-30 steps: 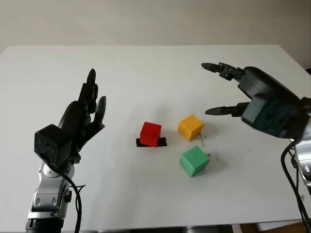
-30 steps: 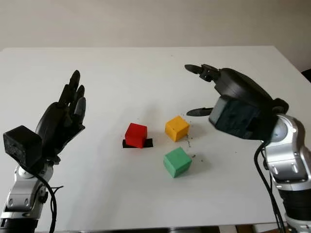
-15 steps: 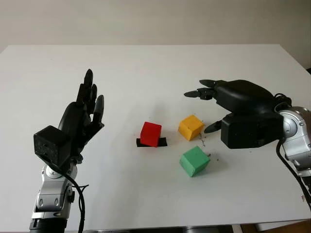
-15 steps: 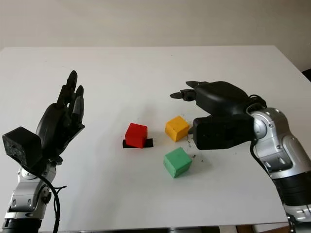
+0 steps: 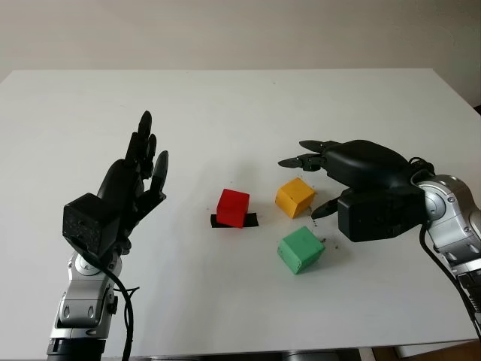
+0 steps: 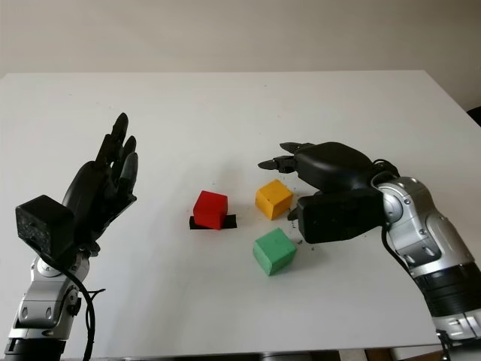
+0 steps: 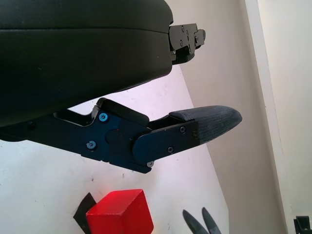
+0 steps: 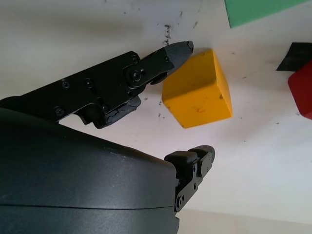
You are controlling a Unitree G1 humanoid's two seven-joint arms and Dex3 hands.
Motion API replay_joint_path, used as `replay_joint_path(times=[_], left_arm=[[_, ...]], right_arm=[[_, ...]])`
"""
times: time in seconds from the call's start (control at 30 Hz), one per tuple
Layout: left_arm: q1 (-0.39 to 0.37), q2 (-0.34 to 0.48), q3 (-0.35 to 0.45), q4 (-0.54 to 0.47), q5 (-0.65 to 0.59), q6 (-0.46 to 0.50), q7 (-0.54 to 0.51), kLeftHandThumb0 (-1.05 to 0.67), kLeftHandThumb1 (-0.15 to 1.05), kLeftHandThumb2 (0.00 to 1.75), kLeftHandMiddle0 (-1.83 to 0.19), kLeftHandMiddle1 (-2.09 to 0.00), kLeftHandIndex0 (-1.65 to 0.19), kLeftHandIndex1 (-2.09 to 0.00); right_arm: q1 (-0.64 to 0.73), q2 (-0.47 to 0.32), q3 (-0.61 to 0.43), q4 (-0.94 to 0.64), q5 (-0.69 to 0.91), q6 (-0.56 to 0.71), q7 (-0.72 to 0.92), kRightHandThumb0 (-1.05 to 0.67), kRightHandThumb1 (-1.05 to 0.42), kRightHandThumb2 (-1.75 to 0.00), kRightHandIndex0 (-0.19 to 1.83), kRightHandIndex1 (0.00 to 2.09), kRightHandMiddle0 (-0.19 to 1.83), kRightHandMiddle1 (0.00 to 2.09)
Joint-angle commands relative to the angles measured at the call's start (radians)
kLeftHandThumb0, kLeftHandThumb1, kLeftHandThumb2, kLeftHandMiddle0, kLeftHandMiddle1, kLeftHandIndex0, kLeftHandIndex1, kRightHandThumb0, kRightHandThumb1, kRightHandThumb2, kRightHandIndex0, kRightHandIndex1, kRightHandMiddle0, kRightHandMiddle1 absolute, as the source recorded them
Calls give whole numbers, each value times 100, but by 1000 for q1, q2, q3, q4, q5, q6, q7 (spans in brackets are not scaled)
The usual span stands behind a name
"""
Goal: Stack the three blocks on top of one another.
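Looking down from the left eye view, the white table carries three plain cubes with no writing on them. A red block sits on a strip of black tape near the middle, one corner turned toward the camera. Just right of it is the yellow block, and the green block lies nearer the front edge, both also turned cornerwise. All three stand apart, unstacked, with broad bare tabletop behind and to the left. The right hand hovers open at the yellow block, fingers on either side of it, holding nothing. The left hand is raised open, well left of the red block.

From the left wrist view, the red block and tape corner lie beyond the hand's fingers.

From the right wrist view, the yellow block sits between one fingertip, which is about touching its edge, and the others; not gripped.
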Motion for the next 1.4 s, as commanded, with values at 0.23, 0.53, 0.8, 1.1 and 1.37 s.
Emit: replay_joint_path(times=[0.23,0.53,0.8,1.1,1.37], left_arm=[[18,3,-12,-44,5,21,-3,-71,105,66,9,-6,13,-6],[30,0,-26,-66,6,27,-5,-71,105,65,9,-5,13,-5],[37,-6,-30,-70,-1,25,-6,-73,105,64,10,-5,13,-5],[40,-7,-33,-68,-4,22,-9,-75,105,62,11,-5,14,-5],[34,-8,-41,-63,0,30,-6,-76,105,62,12,-5,15,-5]], right_arm=[[-13,31,14,80,-22,-111,-108,-44,-87,-6,10,6,41,9],[-16,26,20,110,-72,-148,-155,-42,-90,-6,9,5,55,15],[-12,11,16,110,-80,-175,-180,-36,-93,-6,15,6,57,77],[-33,-16,14,148,-125,-239,-237,-36,-94,-5,23,8,54,110],[-67,-15,-23,107,-80,-157,-161,-34,-94,-5,22,6,50,105]])
